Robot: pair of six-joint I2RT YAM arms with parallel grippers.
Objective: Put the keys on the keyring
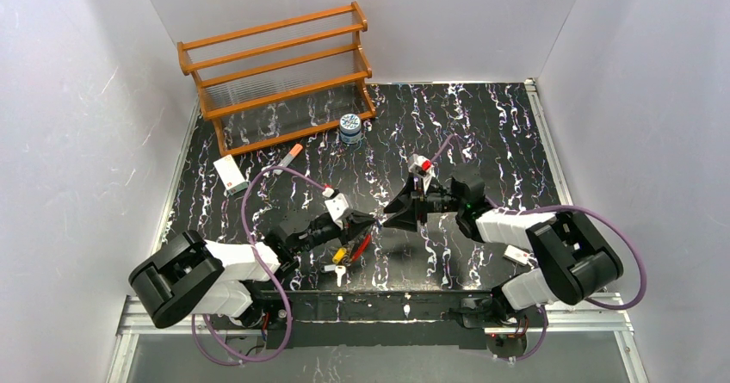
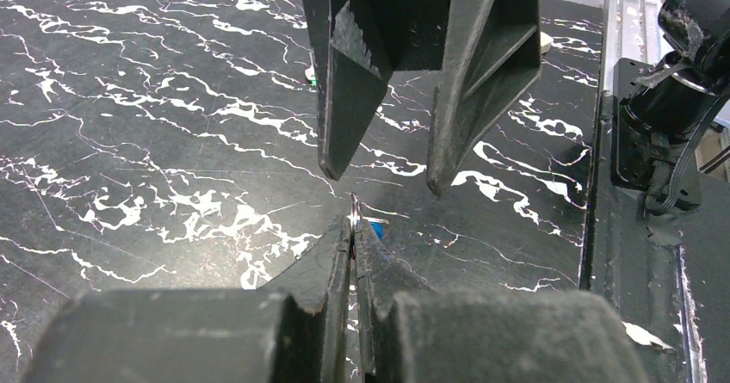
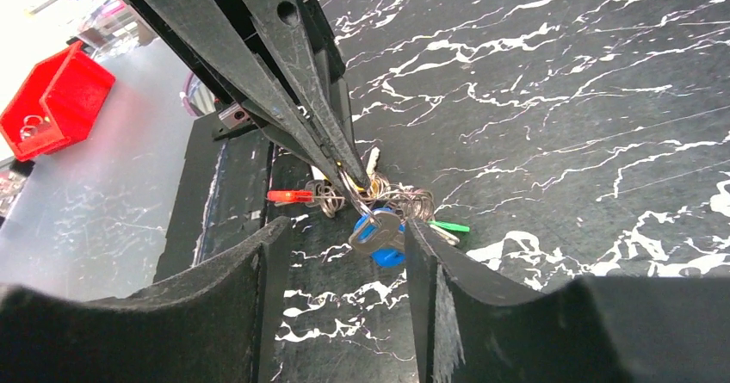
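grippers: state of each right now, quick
left gripper: closed, pinching the keyring wire.
right gripper: open, fingers either side of the blue key, not gripping.

From above, the left gripper (image 1: 372, 225) and right gripper (image 1: 398, 214) meet over the keys (image 1: 342, 255) and cover all but a few, yellow, red, white and grey; the keyring is too thin to trace there. In the left wrist view the left gripper's closed fingers (image 2: 331, 262) hide all but a sliver of metal (image 2: 354, 204) and a blue corner (image 2: 376, 225), so key or ring cannot be told. In the right wrist view its tip covers part of a tangle of wire loops (image 3: 403, 200), and which keys hang on them is unclear.
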